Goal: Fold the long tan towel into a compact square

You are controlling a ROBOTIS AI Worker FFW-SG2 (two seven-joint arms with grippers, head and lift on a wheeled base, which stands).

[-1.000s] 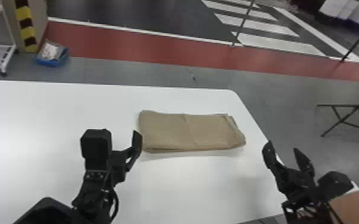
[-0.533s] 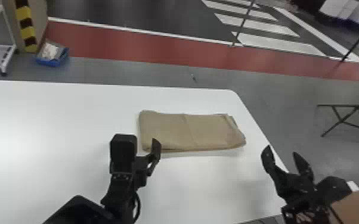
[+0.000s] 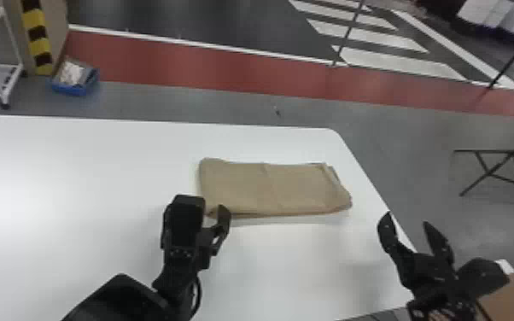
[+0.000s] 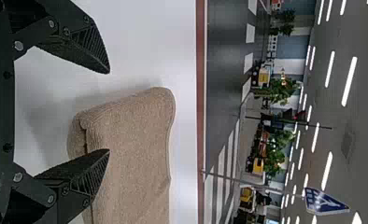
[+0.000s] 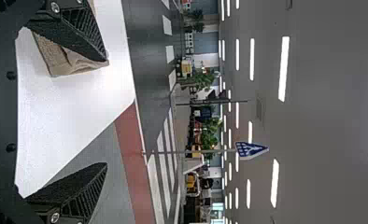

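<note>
And look at the left tool (image 4: pixel 108 111), partly open, empty, poised by the near left corner of the towel (image 3: pixel 269 188) on the bench (image 3: pixel 77 170)! Right tool (image 5: pixel 106 112) wide open, holding nothing, apart from the far end. Looks soft, light, floppy, hardly slippery, nothing to break. Pinch deep at that layered corner, catching every ply, or risk peeling just one!

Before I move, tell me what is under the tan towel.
The white table supports the folded towel and shows around it; the patch directly beneath is covered, so anything there cannot be seen.
</note>
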